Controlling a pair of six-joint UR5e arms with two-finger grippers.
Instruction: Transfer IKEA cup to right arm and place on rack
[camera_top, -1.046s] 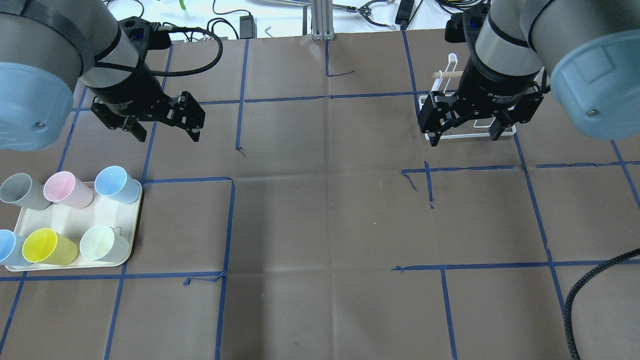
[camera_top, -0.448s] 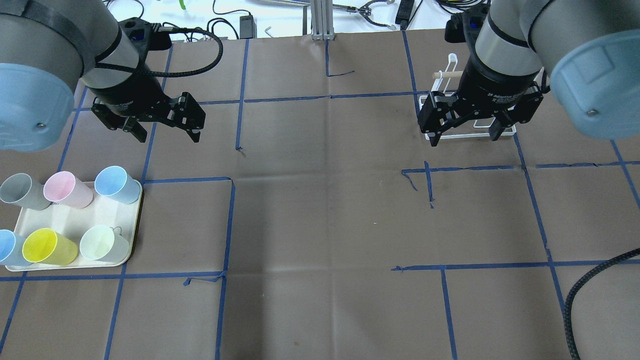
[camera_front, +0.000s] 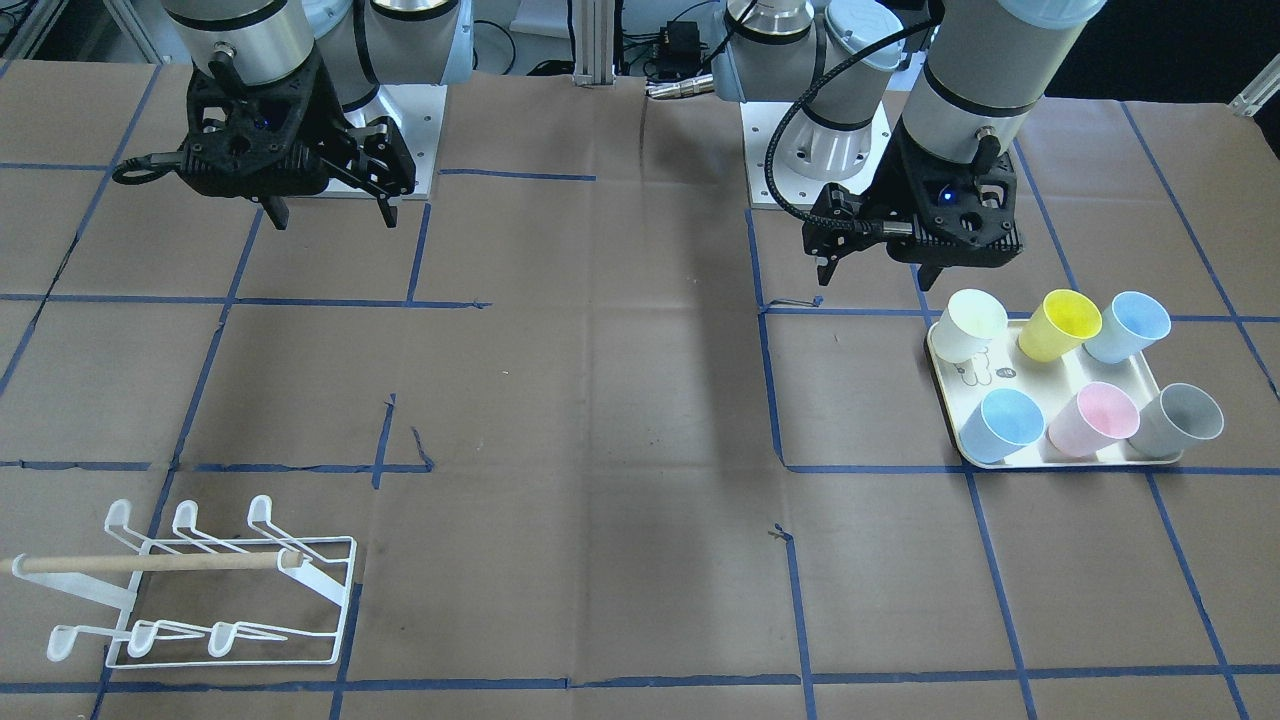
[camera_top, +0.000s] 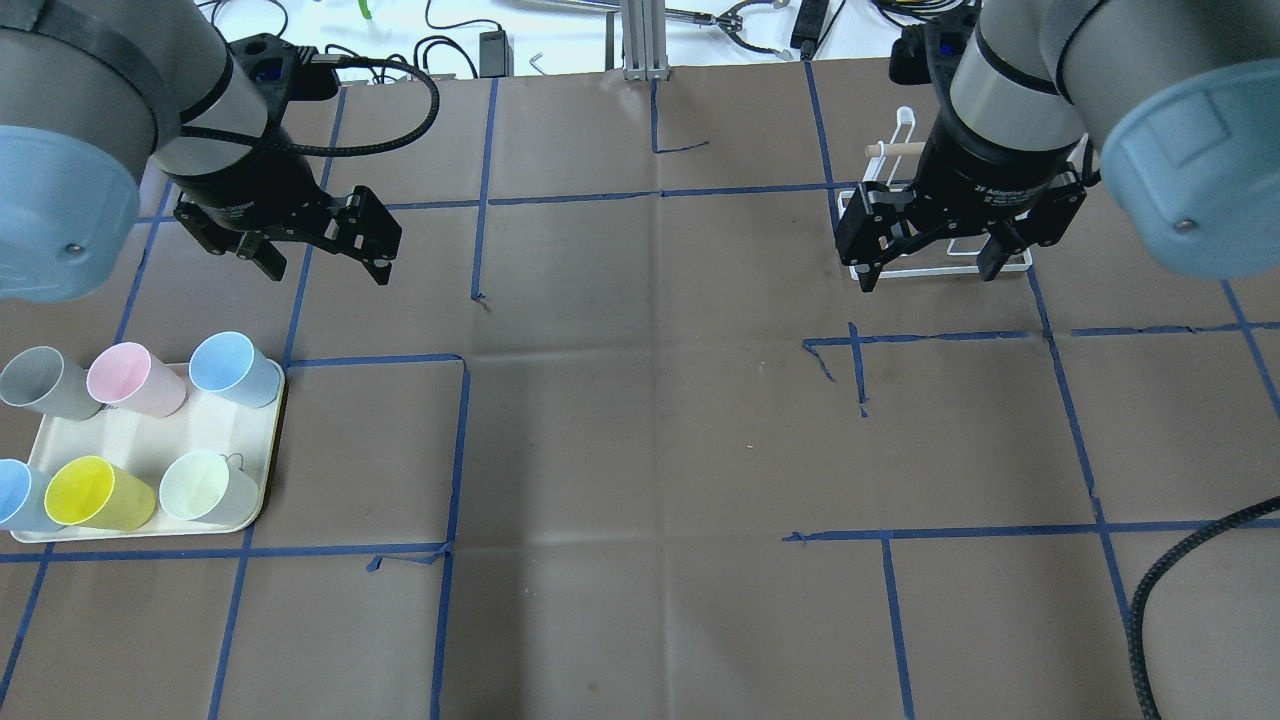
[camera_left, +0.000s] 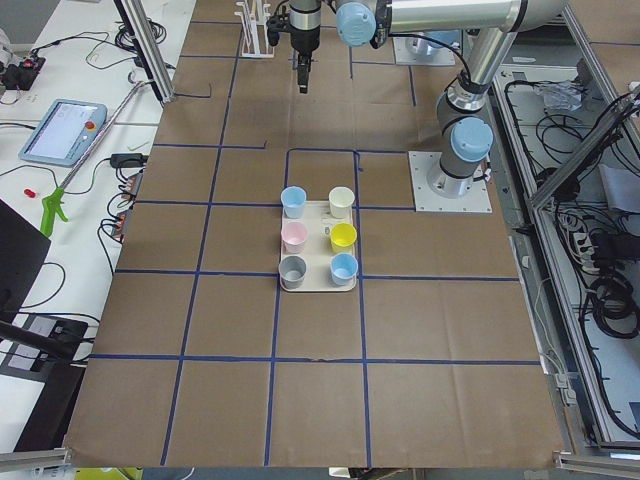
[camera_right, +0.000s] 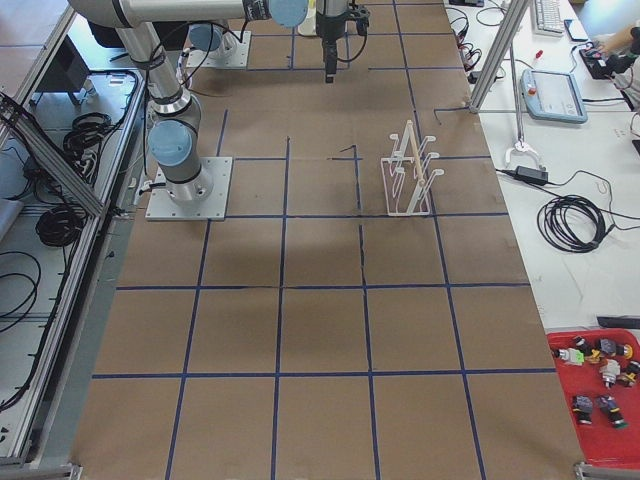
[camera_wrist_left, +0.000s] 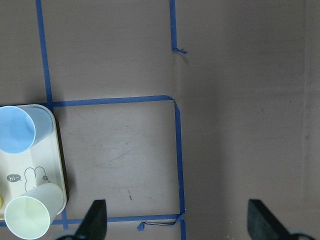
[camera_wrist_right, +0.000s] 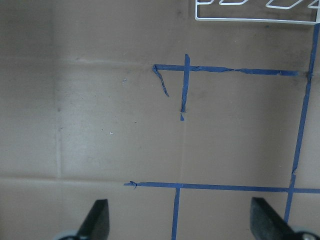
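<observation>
Here, in the overhead view, the left gripper (camera_top: 325, 270) hangs in the upper left of the frame, above bare table (camera_top: 640, 450). Its jaws are spread wide and hold nothing. In the left wrist view its two fingers (camera_wrist_left: 96, 220) show at the bottom edge, far apart, with only brown paper and blue tape lines (camera_top: 458, 450) between them.

The six cups (camera_top: 232, 368) all stand on a cream tray (camera_top: 140, 440) at the lower left of the overhead frame, below the left gripper and apart from it. They sit mouth up in two rows of three: grey, pink and blue in the upper row, then blue, yellow and a pale whitish-green one in the lower row. The left wrist view catches only the blue and the pale cup at its left edge, with a small cartoon drawing on the tray between them.

The right gripper (camera_top: 928, 275) hangs in the upper right of the overhead frame, jaws likewise wide apart and empty. The white wire rack (camera_front: 200, 590) stands on the table partly hidden behind it; in the front-facing view it sits at the lower left, prongs bare, its wooden handle (camera_front: 150, 562) lying across the top. The right wrist view shows only the rack's base wire at its top right edge.
</observation>
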